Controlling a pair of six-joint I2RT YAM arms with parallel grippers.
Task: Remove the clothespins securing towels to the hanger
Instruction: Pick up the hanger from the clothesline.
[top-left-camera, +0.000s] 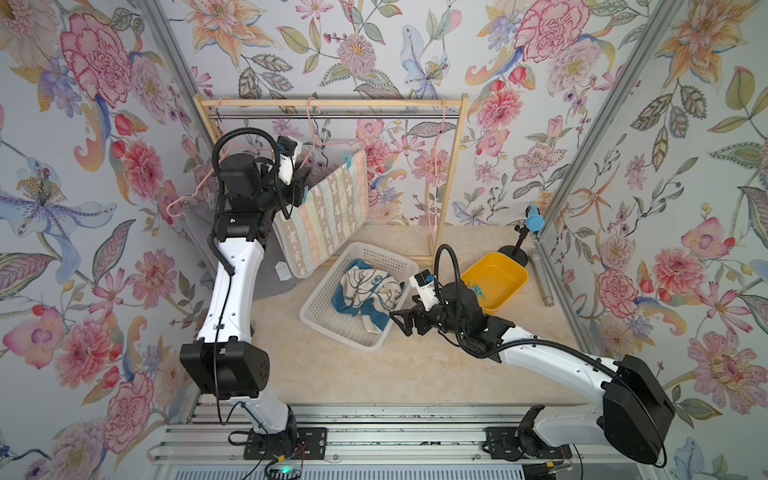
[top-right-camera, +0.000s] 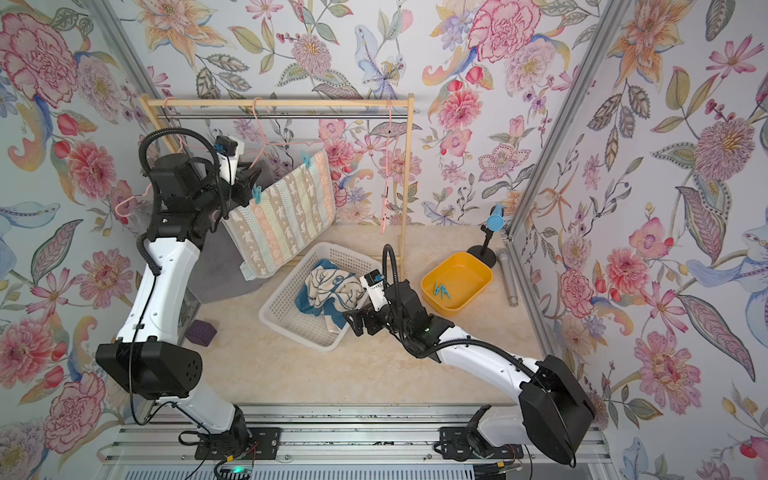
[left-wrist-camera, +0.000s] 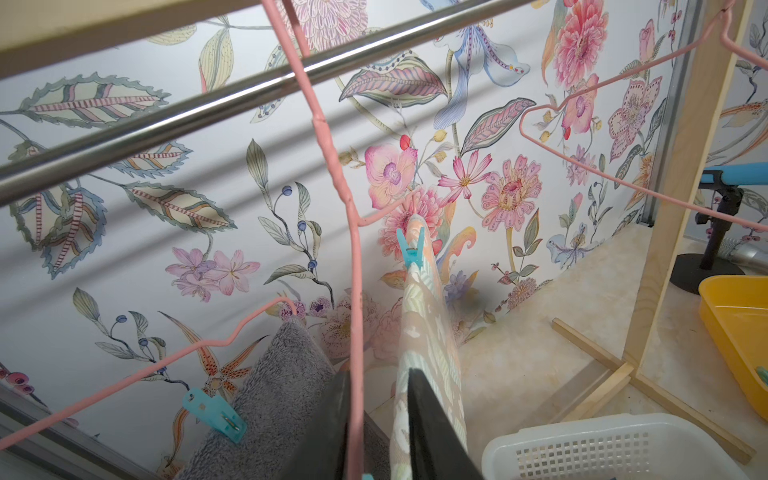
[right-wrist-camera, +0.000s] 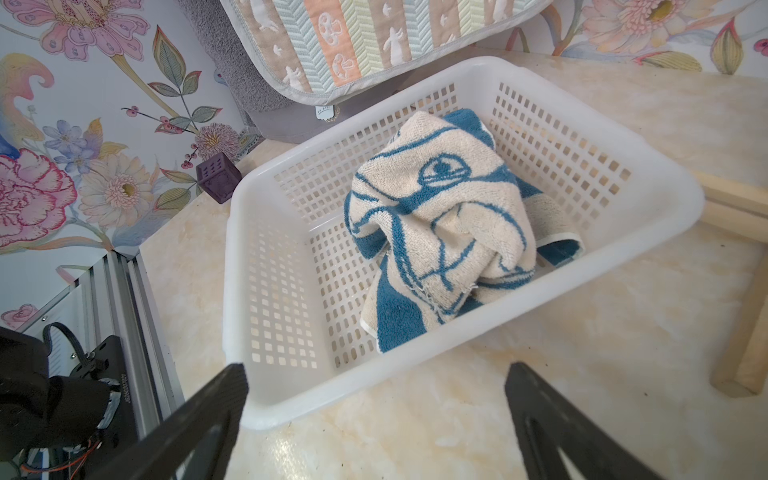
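Note:
The striped towel (top-left-camera: 324, 216) hangs from a pink wire hanger (left-wrist-camera: 332, 166) on the rack, held by teal clothespins. My left gripper (left-wrist-camera: 376, 374) is at the towel's near top corner. Its jaws stand narrow, with the hanger wire, the towel edge and a sliver of the near clothespin (top-right-camera: 257, 195) between them. The far clothespin (left-wrist-camera: 411, 249) still grips the towel's other corner. Behind it hangs the grey towel (left-wrist-camera: 270, 395) with its own clothespin (left-wrist-camera: 214, 415). The blue-and-white towel (right-wrist-camera: 440, 232) lies crumpled in the white basket (right-wrist-camera: 232, 270). My right gripper (right-wrist-camera: 376, 370) is open and empty, low over the table beside the basket.
A yellow bin (top-left-camera: 494, 282) right of the basket holds two teal clothespins (top-right-camera: 441, 291). The wooden rack with its metal bar (top-left-camera: 332, 117) also carries an empty pink hanger (top-left-camera: 434, 183). A purple cube (top-right-camera: 202, 332) sits at the left. A small stand with a blue head (top-left-camera: 534, 220) is at the back right.

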